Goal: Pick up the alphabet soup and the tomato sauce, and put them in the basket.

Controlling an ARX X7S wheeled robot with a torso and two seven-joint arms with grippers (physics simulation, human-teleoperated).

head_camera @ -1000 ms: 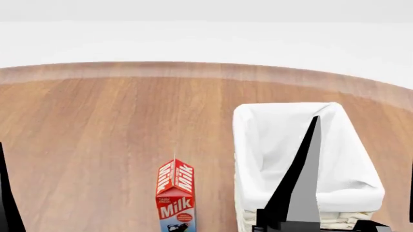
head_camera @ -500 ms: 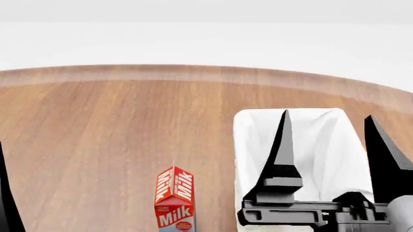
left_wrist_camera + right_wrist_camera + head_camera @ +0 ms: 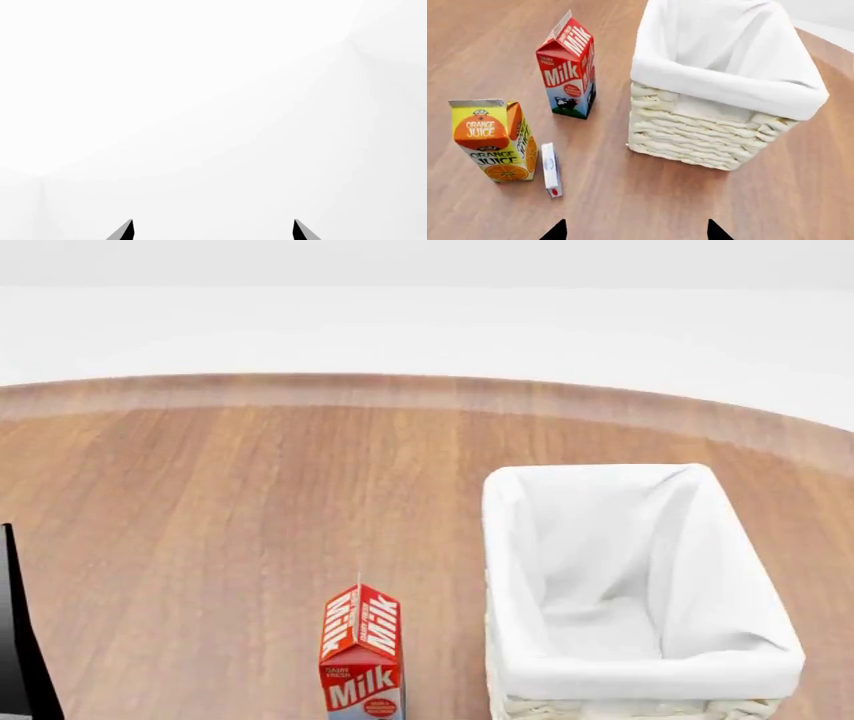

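The basket [image 3: 720, 115] stands upright on the wooden table [image 3: 240, 500], mouth up, its long axis running from the near edge toward the far edge in the head view. Its walls are cream woven wicker in coarse horizontal bands, and a smooth white cloth liner [image 3: 627, 580] folds over the rim and drapes down the inside; what shows of the inside holds only cloth. Neither the alphabet soup nor the tomato sauce appears in any view.

Beside the basket, toward the table's left side, a red gable-topped milk carton [image 3: 568, 67] stands upright. An orange juice carton [image 3: 494, 140], yellow and orange with the same gabled shape, stands apart from the milk in the right wrist view, with a small flat white box [image 3: 550, 169] lying on the wood just beside it.

The right gripper [image 3: 635, 231] shows only 2 dark pointed tips, spread wide with nothing between them, above bare wood near the basket. The left gripper [image 3: 213, 231] likewise shows 2 tips set wide apart, facing blank white background.
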